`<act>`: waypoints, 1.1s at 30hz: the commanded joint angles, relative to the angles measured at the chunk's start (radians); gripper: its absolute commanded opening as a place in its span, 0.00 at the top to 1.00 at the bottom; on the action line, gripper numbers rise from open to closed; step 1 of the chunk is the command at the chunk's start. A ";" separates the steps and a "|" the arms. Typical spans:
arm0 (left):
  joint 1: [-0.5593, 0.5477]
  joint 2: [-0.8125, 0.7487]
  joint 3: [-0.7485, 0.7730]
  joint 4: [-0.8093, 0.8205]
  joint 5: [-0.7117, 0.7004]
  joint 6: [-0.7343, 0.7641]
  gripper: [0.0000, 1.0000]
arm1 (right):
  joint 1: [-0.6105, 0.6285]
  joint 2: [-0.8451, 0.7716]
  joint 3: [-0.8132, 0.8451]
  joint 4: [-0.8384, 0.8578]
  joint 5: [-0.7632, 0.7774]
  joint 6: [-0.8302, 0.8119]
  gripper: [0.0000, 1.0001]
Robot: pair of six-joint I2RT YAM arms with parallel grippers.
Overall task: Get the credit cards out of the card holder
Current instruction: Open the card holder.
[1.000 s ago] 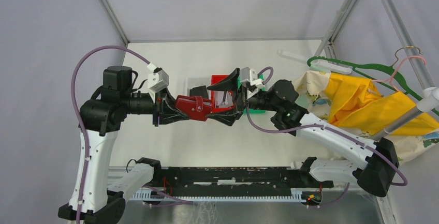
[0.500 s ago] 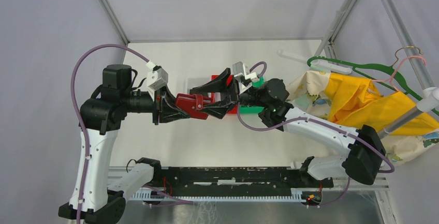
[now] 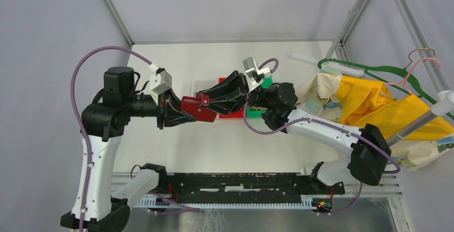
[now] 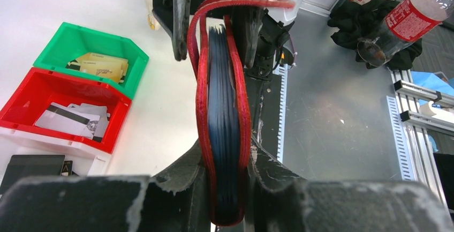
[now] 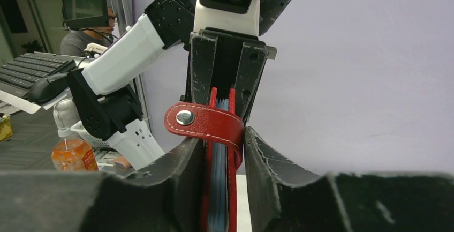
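The red card holder [image 3: 199, 109] hangs above the table, folded, its blue-grey leaves [image 4: 224, 109] edge-on. My left gripper [image 3: 184, 111] is shut on one end of it [image 4: 225, 157]. My right gripper [image 3: 206, 100] comes from the opposite side. Its fingers are closing on both sides of the other end [image 5: 220, 135], just under the snap strap [image 5: 201, 120]. No card shows between the leaves. Loose credit cards lie below: gold-tan ones [image 4: 101, 66] in the green bin [image 4: 69, 36], and a grey one with a dark stripe [image 4: 69, 118] in the red bin [image 4: 32, 90].
The red bin [image 3: 230, 115] and green bin [image 3: 259, 115] sit under the right gripper. A black wallet [image 4: 32, 165] lies beside the red bin. Yellow cloth [image 3: 375, 103] and a green hanger [image 3: 375, 71] fill the right side. A bottle [image 4: 412, 17] lies off the table.
My right gripper has slid left over the holder's strap end, and its wide-open jaws have narrowed onto it. The left gripper has kept its hold, almost unmoved.
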 commanded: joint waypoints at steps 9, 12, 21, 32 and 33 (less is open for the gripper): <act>-0.007 -0.048 0.007 -0.049 0.034 0.038 0.98 | -0.019 0.034 0.115 0.102 0.017 0.178 0.88; -0.007 -0.063 -0.004 -0.051 0.004 0.068 0.91 | -0.026 0.028 0.129 0.063 0.011 0.188 1.00; -0.006 -0.099 -0.063 -0.053 0.010 0.097 0.40 | -0.027 -0.007 0.181 -0.117 0.011 0.148 1.00; -0.006 -0.118 -0.119 -0.072 0.054 0.113 0.34 | -0.007 -0.034 0.262 -0.265 0.033 0.058 1.00; -0.007 -0.123 -0.126 -0.087 0.064 0.125 0.31 | -0.008 -0.032 0.288 -0.300 0.036 0.034 1.00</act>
